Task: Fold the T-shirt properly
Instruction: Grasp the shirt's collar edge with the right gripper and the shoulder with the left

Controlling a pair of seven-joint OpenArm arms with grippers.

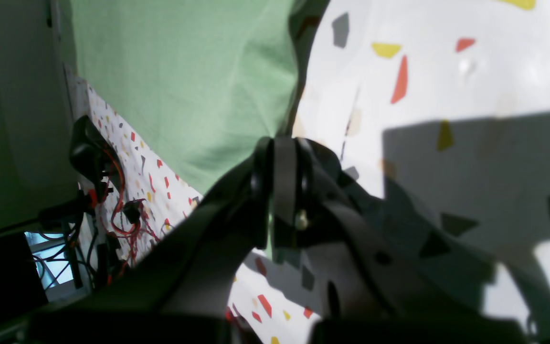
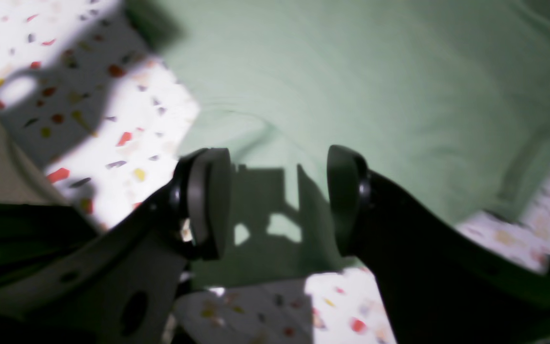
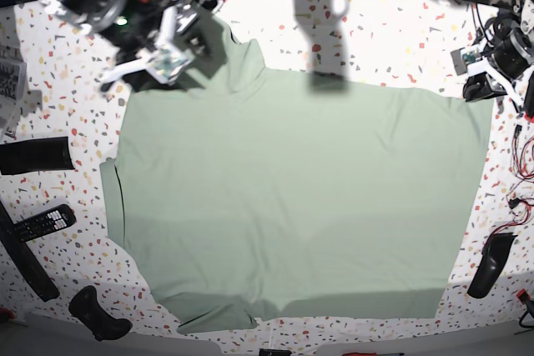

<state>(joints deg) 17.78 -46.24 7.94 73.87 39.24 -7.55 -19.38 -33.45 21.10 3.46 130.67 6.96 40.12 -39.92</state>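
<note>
One T-shirt (image 3: 292,206) covers the speckled table (image 3: 392,39); left fingers (image 1: 284,162) pinch it, right fingers (image 2: 208,200) gape.

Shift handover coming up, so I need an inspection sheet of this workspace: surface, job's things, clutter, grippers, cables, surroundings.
Surface: white speckled table, mostly covered.
Job's things: T-shirt spread flat, pale green, not yet folded.
Clutter: remote control and black cylinder beside the shirt; black handle-shaped item at the opposite edge.
Grippers: left gripper shut on the T-shirt edge; right gripper open above the fabric.
Cables: red wires at the table edge.
Surroundings: dark equipment seen beyond the table.
</note>
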